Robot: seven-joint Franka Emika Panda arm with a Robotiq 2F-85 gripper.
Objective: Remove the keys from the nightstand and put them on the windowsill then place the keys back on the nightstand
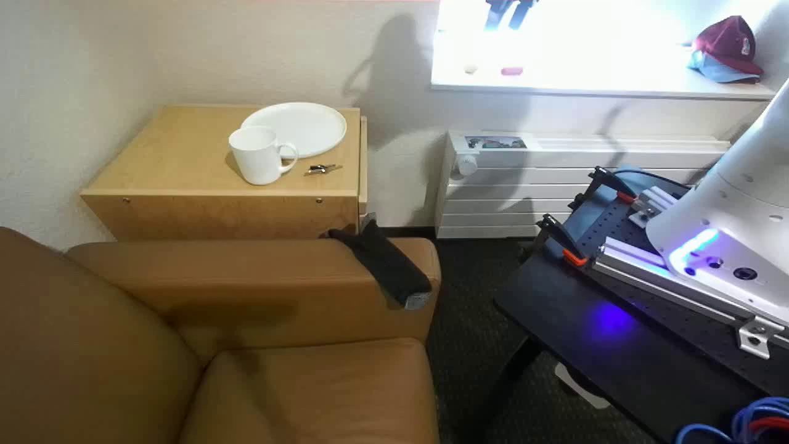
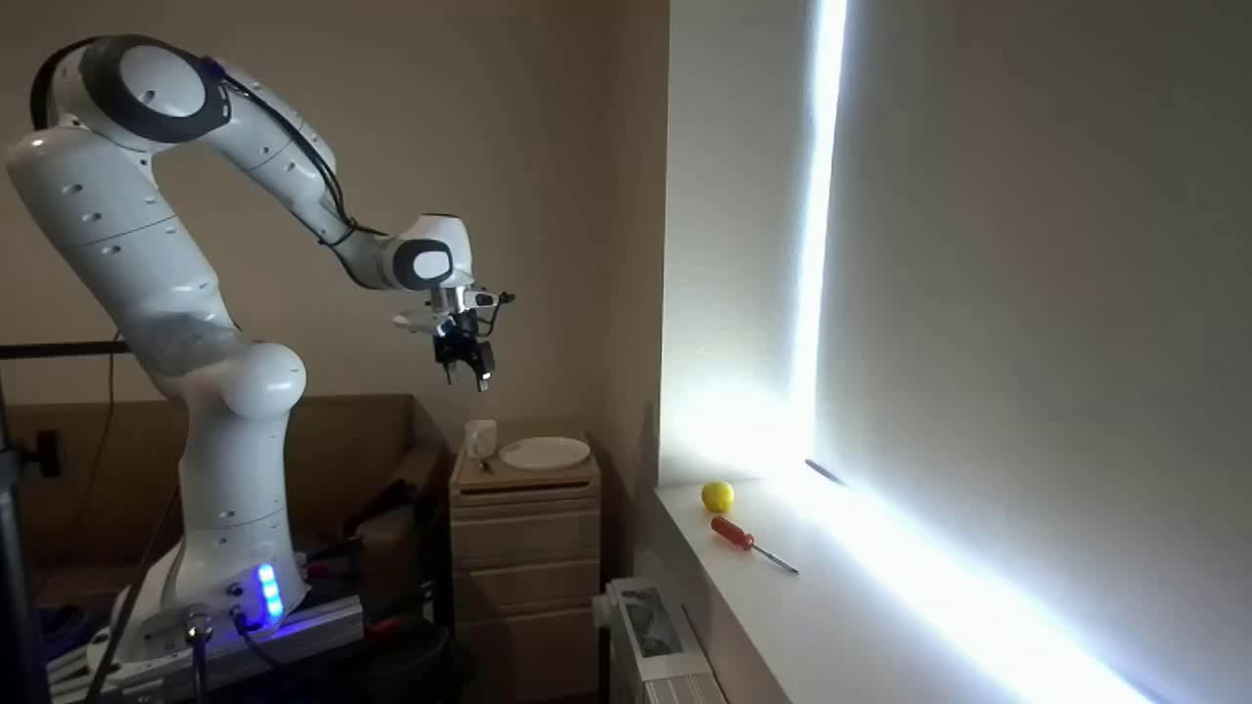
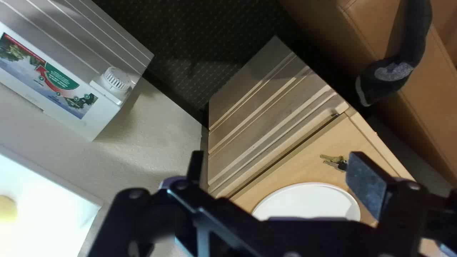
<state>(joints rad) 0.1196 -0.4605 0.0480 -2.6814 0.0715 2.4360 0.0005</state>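
The keys lie on the wooden nightstand, beside the white mug and near the white plate. In an exterior view the keys look small and dark on the nightstand. My gripper is open and empty, high above the nightstand's level. In the wrist view the gripper has its fingers wide apart; the keys show just beside one fingertip, which hides part of them. The windowsill is bright; it also shows in an exterior view.
A yellow lemon-like object and a red-handled screwdriver lie on the windowsill. Caps sit at its far end. A radiator stands below. A brown sofa with a dark sock on its arm adjoins the nightstand.
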